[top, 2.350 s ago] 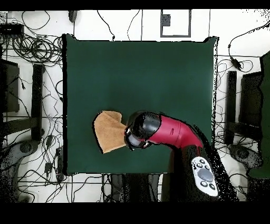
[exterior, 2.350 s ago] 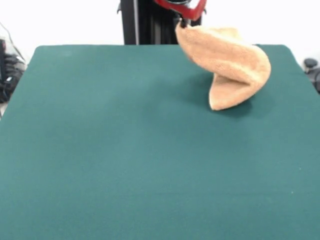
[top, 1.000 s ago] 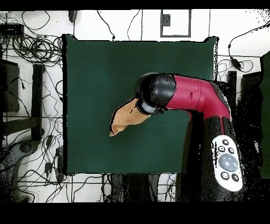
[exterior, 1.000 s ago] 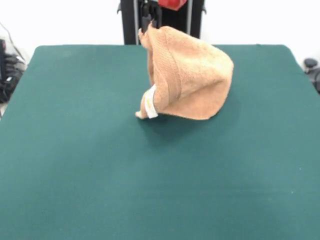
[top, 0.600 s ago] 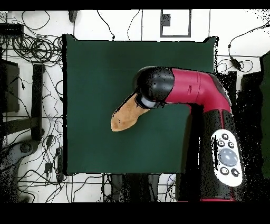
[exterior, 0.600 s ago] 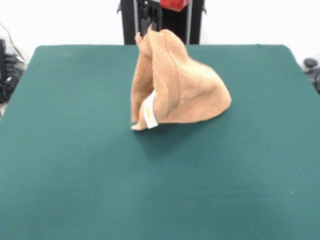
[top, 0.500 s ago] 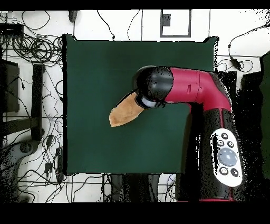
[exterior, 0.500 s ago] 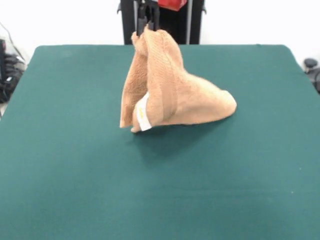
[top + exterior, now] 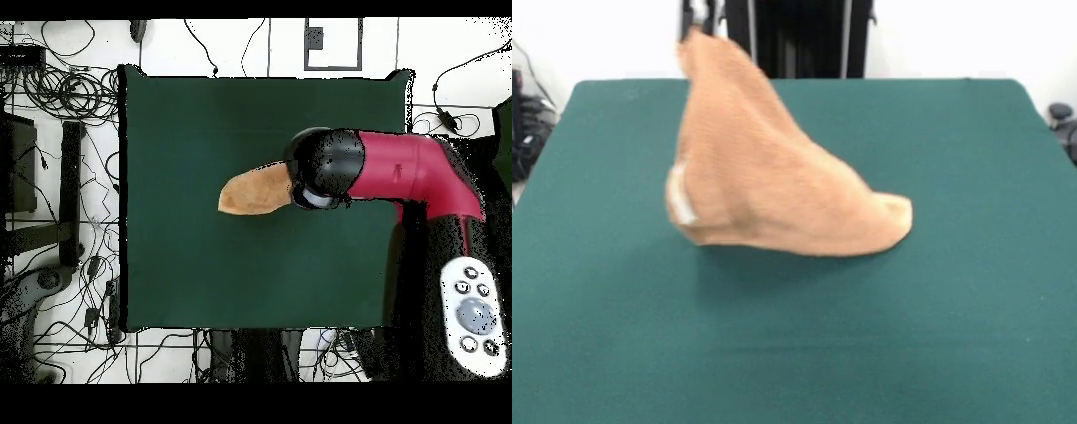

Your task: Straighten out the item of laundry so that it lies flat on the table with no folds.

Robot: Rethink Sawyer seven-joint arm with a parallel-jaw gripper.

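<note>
The tan-orange towel [image 9: 777, 190] hangs from its top corner at the upper left and spreads down to the right, where its lower edge rests on the dark green table [image 9: 953, 309]. Its white label [image 9: 680, 205] shows on the left edge. My gripper [image 9: 699, 22] shows only at the top edge, shut on the towel's raised corner. In the overhead view the towel [image 9: 255, 190] sticks out to the left of the red and black arm head [image 9: 325, 168], which hides the gripper, near the middle of the table [image 9: 200, 120].
The black pedestal [image 9: 794, 40] stands behind the table's far edge. Cables and stands [image 9: 60, 150] lie on the floor around the table. A panel with buttons [image 9: 470, 315] on my arm shows at the lower right of the overhead view.
My gripper has moved left in the front view with the towel's corner. The towel has been drawn out wider and higher, its right end trailing on the table.
</note>
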